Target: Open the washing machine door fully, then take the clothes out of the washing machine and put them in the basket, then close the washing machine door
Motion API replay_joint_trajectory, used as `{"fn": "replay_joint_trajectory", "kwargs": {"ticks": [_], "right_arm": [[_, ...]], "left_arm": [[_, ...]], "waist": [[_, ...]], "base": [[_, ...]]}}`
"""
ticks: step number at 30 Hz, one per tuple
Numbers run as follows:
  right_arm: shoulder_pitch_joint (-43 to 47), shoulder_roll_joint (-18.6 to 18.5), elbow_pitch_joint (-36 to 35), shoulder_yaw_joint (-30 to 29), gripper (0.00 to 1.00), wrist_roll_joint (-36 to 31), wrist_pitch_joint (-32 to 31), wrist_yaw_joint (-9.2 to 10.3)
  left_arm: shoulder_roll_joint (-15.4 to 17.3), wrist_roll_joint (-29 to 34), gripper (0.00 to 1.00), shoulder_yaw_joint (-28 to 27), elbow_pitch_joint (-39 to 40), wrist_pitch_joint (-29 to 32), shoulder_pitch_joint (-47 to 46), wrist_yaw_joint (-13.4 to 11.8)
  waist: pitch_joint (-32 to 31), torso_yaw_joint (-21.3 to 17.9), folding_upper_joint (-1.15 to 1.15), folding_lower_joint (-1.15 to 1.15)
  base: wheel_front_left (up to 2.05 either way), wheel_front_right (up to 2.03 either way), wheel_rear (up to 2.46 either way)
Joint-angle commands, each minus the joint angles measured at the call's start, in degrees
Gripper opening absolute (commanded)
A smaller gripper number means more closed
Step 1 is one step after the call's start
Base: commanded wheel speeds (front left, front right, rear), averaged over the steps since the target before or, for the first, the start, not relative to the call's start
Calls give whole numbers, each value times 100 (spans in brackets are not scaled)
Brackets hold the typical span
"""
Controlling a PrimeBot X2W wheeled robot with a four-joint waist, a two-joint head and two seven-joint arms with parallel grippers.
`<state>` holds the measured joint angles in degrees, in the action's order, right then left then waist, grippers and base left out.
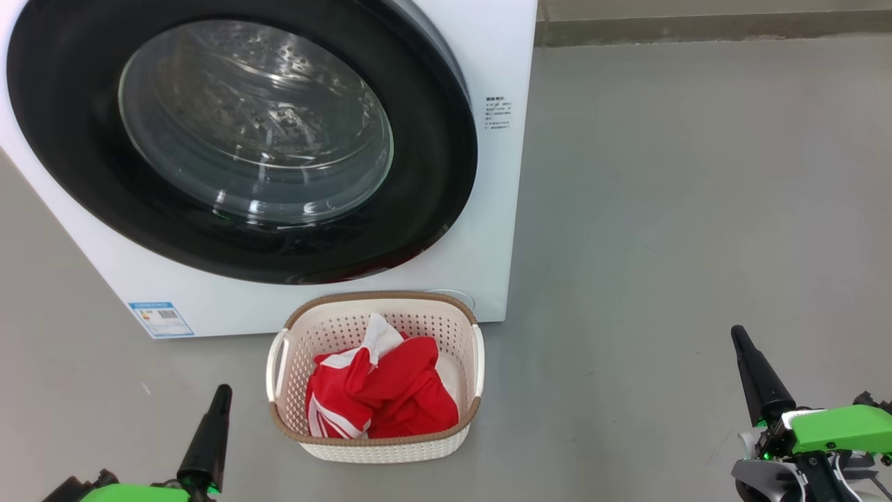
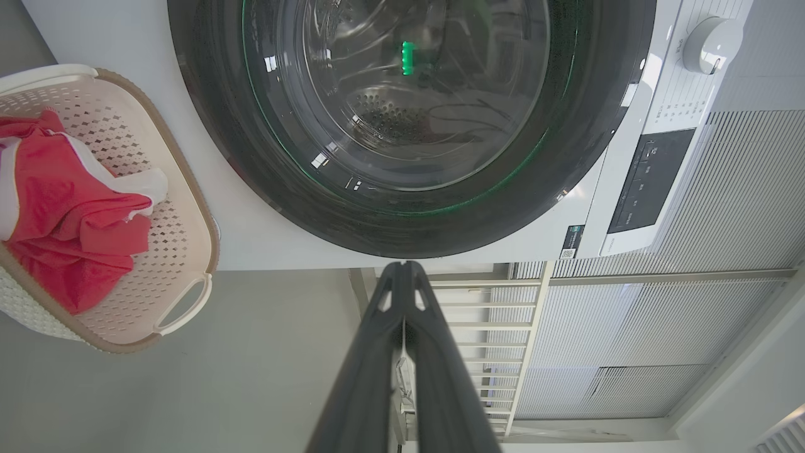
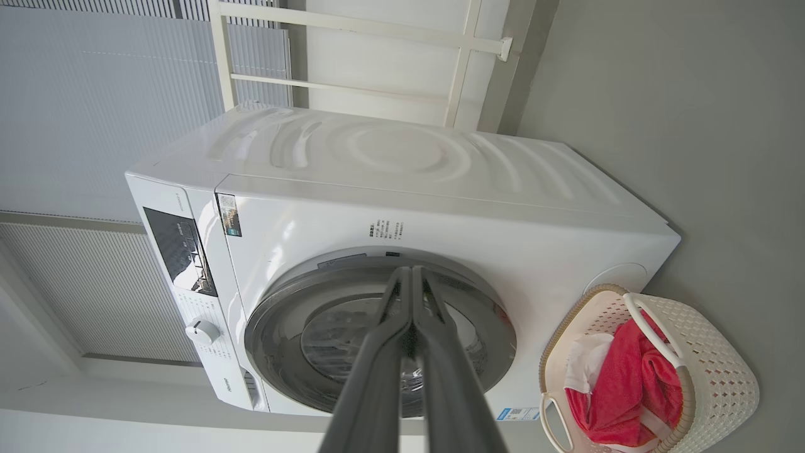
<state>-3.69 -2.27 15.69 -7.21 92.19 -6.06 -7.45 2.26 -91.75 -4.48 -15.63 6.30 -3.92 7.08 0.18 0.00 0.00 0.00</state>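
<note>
White boxy washing machine (image 1: pixel 498 209) stands on smooth grey floor (image 1: pixel 697 209), its glossy black-rimmed round door (image 1: pixel 418 160) closed. Just before it, a cream perforated basket (image 1: pixel 380 298) holds the crumpled red-and-white clothes (image 1: pixel 404 397). Left gripper (image 1: pixel 222 390) and right gripper (image 1: pixel 737 334) flank it, dark tapered fingers (image 1: pixel 208 439) pressed together, empty.

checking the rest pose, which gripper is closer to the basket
The left gripper, at the head view's lower left, close to the left side of the basket; the right gripper sits far off across the floor.
</note>
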Motion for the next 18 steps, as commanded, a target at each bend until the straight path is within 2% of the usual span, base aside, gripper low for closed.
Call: {"fn": "replay_joint_trajectory", "kwargs": {"ticks": [1, 18], "right_arm": [[-247, -81, -168, 93, 0, 17, -24, -3], [-248, -77, -168, 86, 0, 11, -29, -3]], "left_arm": [[62, -41, 0, -205, 160, 19, -226, 41], [62, -41, 0, -205, 160, 19, -226, 41]], "waist": [[0, 0, 0, 0], [0, 0, 0, 0]], "base": [[0, 0, 0], [0, 0, 0]]}}
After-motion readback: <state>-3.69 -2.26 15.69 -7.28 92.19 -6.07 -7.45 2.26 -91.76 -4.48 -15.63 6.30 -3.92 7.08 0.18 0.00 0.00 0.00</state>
